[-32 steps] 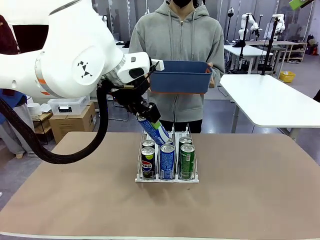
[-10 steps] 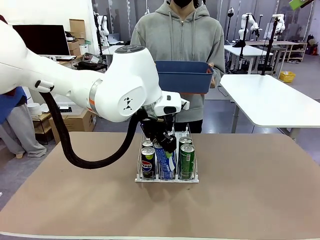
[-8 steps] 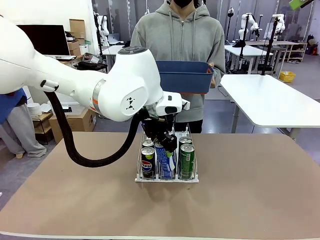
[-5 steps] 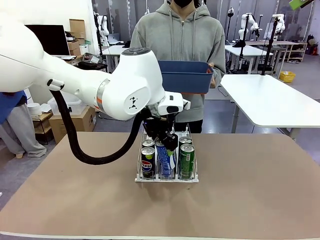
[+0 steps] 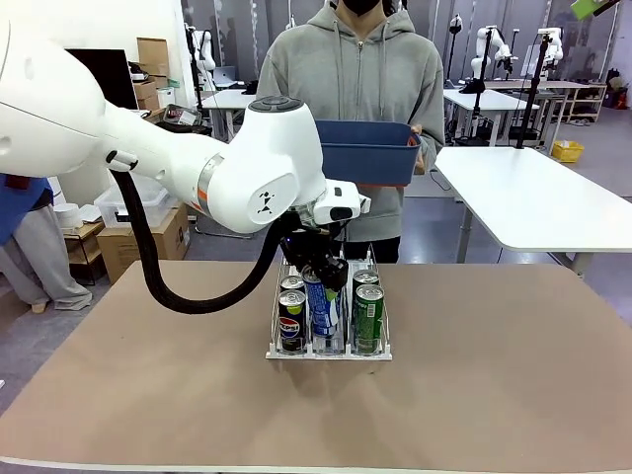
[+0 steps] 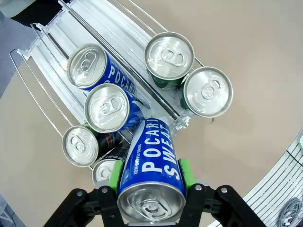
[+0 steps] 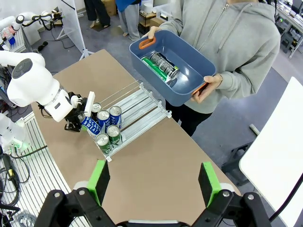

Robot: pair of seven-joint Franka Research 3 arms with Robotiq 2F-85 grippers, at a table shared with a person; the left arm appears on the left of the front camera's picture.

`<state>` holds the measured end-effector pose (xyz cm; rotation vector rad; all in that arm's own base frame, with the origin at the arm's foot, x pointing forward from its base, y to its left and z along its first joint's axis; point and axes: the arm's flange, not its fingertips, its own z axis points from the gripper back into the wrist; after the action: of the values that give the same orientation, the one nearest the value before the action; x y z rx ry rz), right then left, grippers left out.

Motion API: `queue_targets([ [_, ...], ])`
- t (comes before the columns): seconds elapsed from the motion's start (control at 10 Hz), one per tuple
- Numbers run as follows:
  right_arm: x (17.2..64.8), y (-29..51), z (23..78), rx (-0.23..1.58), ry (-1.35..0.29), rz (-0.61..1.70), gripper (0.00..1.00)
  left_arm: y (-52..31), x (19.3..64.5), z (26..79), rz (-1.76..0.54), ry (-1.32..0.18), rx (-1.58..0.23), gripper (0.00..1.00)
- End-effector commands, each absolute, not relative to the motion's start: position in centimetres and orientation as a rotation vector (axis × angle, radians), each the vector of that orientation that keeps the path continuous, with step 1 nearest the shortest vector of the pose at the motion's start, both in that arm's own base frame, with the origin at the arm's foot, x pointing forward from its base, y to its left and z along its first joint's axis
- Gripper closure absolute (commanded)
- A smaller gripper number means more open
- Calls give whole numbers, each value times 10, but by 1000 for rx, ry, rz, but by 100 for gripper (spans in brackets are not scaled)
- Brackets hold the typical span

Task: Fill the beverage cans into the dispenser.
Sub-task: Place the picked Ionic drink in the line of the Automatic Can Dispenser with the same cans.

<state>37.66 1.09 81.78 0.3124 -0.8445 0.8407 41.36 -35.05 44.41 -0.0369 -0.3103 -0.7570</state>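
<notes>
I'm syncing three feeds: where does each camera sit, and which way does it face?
Front view: fixed on the robot's side, facing across the table at the person holding a blue bin; the left arm shows.
Left wrist view: looks down along the left fingers, shut on a blue can, above the dispenser.
Right wrist view: high up, looking down past the open right fingers.
All share the dispenser.

You see the clear three-lane dispenser point(image 5: 329, 353) holding two upright black cans point(image 5: 290, 321) in its left lane, two green cans point(image 5: 368, 316) right and two blue cans point(image 6: 107, 108) in the middle. A third blue can point(image 5: 321, 314) tilts over the middle lane's front.
</notes>
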Motion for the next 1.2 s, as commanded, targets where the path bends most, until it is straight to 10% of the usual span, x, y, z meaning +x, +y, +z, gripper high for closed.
queue_targets([
  [0.0, 375, 11, 816, 316, -842, 842, 0, -352, 439, 442, -724, -375, -4, 43],
  [1.1, 375, 11, 816, 316, -842, 842, 0, -365, 429, 400, -784, -248, 15, 43],
])
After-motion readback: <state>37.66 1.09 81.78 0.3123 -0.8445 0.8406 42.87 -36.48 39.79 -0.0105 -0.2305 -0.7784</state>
